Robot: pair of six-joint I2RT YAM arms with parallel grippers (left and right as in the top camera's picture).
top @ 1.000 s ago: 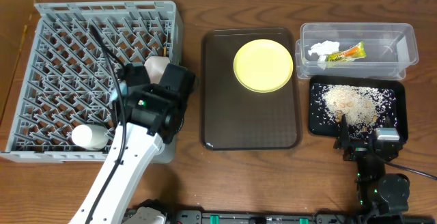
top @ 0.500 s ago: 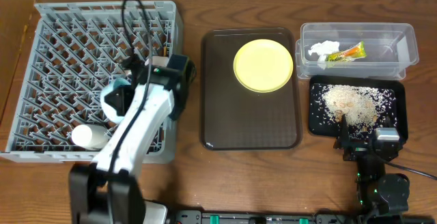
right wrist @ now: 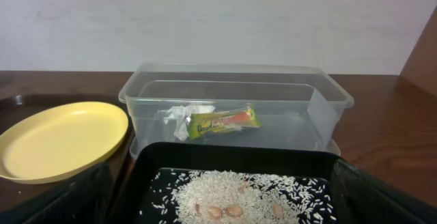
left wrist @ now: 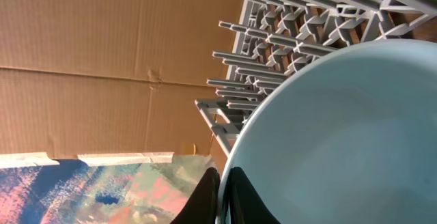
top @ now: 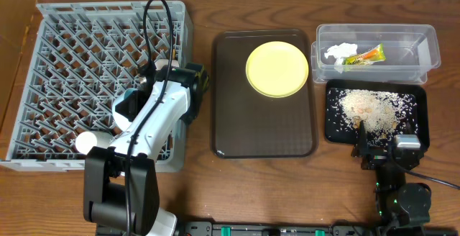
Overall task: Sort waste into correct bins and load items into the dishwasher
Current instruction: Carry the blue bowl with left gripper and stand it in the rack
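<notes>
Over the grey dish rack (top: 65,63), left gripper (left wrist: 220,193) pinches the light-blue bowl (left wrist: 341,135) by its rim, not yet racked. Tissue (top: 339,50) and wrapper (top: 365,55) lie in the clear tub (top: 424,49), rice scraps (top: 370,110) in the black tray (top: 420,124): sorted. Yellow plate (top: 277,68) outstanding on brown tray (top: 259,128). Right gripper (top: 374,146): opening indeterminate.

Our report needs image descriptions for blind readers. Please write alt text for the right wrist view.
A clear tub holds a white tissue and a snack wrapper; in front, a black tray holds rice. A yellow plate lies at left.
</notes>
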